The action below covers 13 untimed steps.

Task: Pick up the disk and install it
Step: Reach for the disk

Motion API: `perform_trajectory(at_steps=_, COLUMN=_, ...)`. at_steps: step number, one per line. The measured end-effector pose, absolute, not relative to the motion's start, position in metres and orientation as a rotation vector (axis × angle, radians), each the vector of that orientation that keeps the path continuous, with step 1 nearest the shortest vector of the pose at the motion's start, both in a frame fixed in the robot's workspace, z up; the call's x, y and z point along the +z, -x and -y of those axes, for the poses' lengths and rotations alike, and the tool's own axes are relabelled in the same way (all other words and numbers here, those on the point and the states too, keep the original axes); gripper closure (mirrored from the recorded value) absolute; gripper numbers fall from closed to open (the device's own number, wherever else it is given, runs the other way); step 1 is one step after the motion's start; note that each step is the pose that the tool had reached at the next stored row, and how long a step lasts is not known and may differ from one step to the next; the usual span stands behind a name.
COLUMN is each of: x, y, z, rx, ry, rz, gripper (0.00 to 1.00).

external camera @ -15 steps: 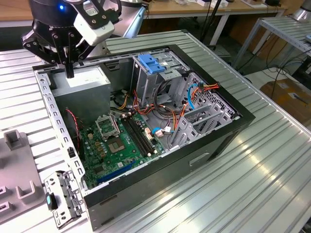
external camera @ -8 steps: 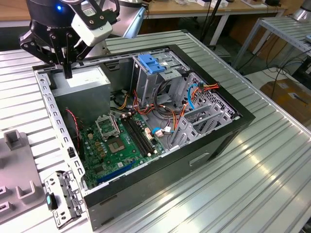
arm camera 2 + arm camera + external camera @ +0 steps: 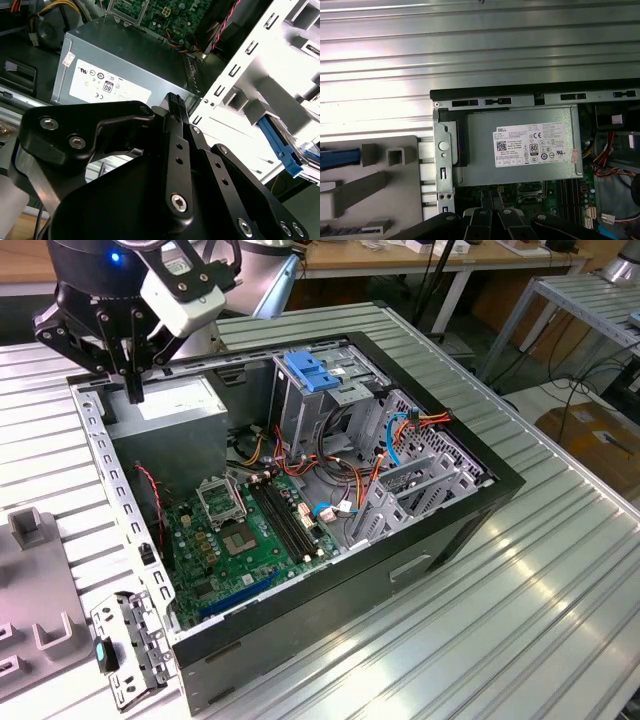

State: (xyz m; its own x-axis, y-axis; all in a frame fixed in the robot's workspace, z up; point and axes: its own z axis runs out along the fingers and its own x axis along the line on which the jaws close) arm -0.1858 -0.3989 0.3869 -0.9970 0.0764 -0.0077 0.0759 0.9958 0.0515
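Gripper (image 3: pixel 134 390) over the open computer case (image 3: pixel 300 640), nothing in hand.

Hovers above the grey power supply (image 3: pixel 520 150) at the case's corner, jaws drawn together and empty, so no grasp made yet. Disk (image 3: pixel 337 156) apparently outside the case, judged by a blue side rail lying in the grey fixture (image 3: pixel 380 185) just beside the case wall in the first wrist view; no more of it certain. Case laid on its side, lid off, presumably to open the drive cage (image 3: pixel 300 415) with its blue handle (image 3: pixel 315 373) to approach from above.

ribbed metal table (image 3: pixel 520 640) bears open computer case (image 3: pixel 330 645) and grey fixture (image 3: pixel 35 625).
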Motion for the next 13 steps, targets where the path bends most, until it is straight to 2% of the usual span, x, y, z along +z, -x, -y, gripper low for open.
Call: perform_trajectory(at_steps=13, x=0.3862, y=0.1922, z=0.3989, rx=0.081, ry=-0.12, rz=-3.133, gripper=0.89)
